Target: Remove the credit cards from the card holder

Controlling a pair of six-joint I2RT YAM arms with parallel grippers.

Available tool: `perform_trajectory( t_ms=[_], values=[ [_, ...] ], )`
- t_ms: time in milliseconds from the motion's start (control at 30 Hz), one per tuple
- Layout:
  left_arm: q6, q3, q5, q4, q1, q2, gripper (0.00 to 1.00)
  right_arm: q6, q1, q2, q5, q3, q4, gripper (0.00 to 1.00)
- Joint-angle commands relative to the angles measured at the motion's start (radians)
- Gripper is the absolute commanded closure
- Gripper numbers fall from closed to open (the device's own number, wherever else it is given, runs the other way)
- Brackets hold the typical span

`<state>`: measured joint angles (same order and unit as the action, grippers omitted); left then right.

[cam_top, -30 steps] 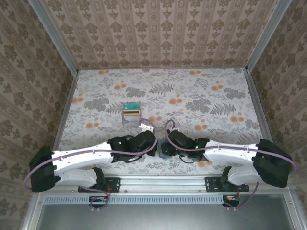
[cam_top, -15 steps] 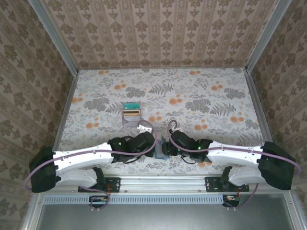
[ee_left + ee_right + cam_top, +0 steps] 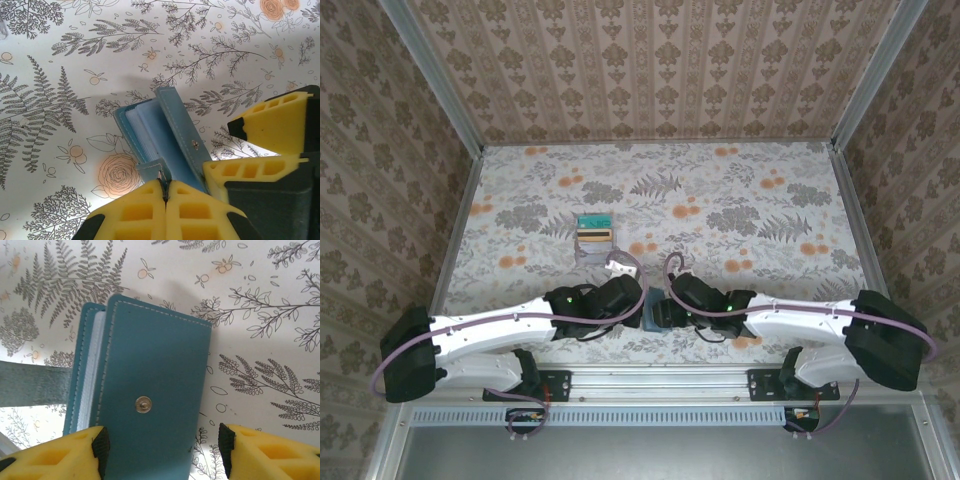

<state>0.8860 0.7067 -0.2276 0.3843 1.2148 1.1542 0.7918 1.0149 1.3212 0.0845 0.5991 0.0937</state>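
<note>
Card holder [image 3: 150,355] sits between the wide-open jaws of the right gripper [image 3: 160,442]. Its dark teal cover and a small round metal snap [image 3: 143,404] face the right wrist camera. One yellow finger [image 3: 55,455] is right at one long edge of the card holder. The other finger stands a little apart from the other edge. White edges peek out between the two covers on that first side. A teal strap [image 3: 30,382] runs from the holder away past that finger. The left gripper [image 3: 164,181] has its jaws pressed tight together, and they pinch the end of this strap. Just past the tips of those jaws the holder is partly open, with light blue pages showing inside. It is hard to tell if the holder touches the flowery table [image 3: 750,200]. From above, the holder is a small teal shape squeezed between the two grippers. The credit cards [image 3: 594,229], one teal and one orange with a dark stripe, lie well apart from both jaws, farther out on the table, on a small pale grey tray [image 3: 588,256].
</note>
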Motion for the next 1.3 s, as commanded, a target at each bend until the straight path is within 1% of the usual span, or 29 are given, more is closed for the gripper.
perform_trajectory(
  t_ms=[0, 100, 200, 267, 333, 400, 633, 800, 967, 1067, 1133, 1167, 1200, 1267],
  values=[
    [-0.004, 0.011, 0.007, -0.003, -0.006, -0.021, 1.0, -0.003, 0.008, 0.02, -0.025, 0.037, -0.027, 0.37],
    [-0.004, 0.011, 0.007, -0.004, -0.004, -0.017, 1.0, -0.007, 0.016, 0.022, -0.017, 0.049, -0.02, 0.36],
    [-0.003, 0.012, 0.009, -0.005, -0.004, -0.014, 1.0, -0.009, 0.023, 0.016, -0.017, 0.057, -0.021, 0.3],
    [-0.004, 0.013, 0.011, -0.005, -0.004, -0.014, 1.0, -0.009, 0.028, 0.018, -0.027, 0.061, -0.033, 0.28],
    [-0.004, 0.014, 0.011, -0.004, -0.004, -0.016, 1.0, -0.008, 0.028, 0.028, -0.038, 0.064, -0.04, 0.28],
    [-0.004, 0.016, 0.01, -0.003, -0.004, -0.016, 1.0, -0.008, 0.03, 0.045, -0.035, 0.068, -0.039, 0.29],
    [-0.001, 0.014, 0.009, 0.003, -0.003, -0.028, 1.0, 0.021, 0.03, 0.06, 0.065, 0.077, 0.067, 0.42],
    [-0.004, 0.009, 0.006, 0.008, -0.006, -0.03, 1.0, 0.034, 0.03, -0.027, 0.12, 0.04, 0.094, 0.5],
    [-0.003, -0.016, 0.033, -0.008, -0.035, -0.038, 1.0, 0.03, 0.029, -0.089, 0.163, 0.017, 0.133, 0.64],
    [-0.008, -0.018, 0.039, -0.003, -0.042, -0.034, 1.0, 0.025, 0.027, -0.09, 0.169, 0.01, 0.138, 0.7],
    [-0.015, -0.021, 0.039, -0.003, -0.046, -0.034, 1.0, 0.023, 0.026, -0.078, 0.171, 0.013, 0.141, 0.78],
    [-0.016, -0.022, 0.04, 0.001, -0.051, -0.034, 1.0, 0.022, 0.025, -0.071, 0.169, 0.016, 0.14, 0.78],
    [-0.017, -0.024, 0.045, -0.001, -0.056, -0.034, 1.0, 0.017, 0.026, -0.063, 0.156, 0.02, 0.131, 0.75],
    [-0.018, -0.027, 0.052, -0.005, -0.059, -0.034, 1.0, -0.002, 0.027, -0.053, 0.113, 0.026, 0.092, 0.59]
  ],
)
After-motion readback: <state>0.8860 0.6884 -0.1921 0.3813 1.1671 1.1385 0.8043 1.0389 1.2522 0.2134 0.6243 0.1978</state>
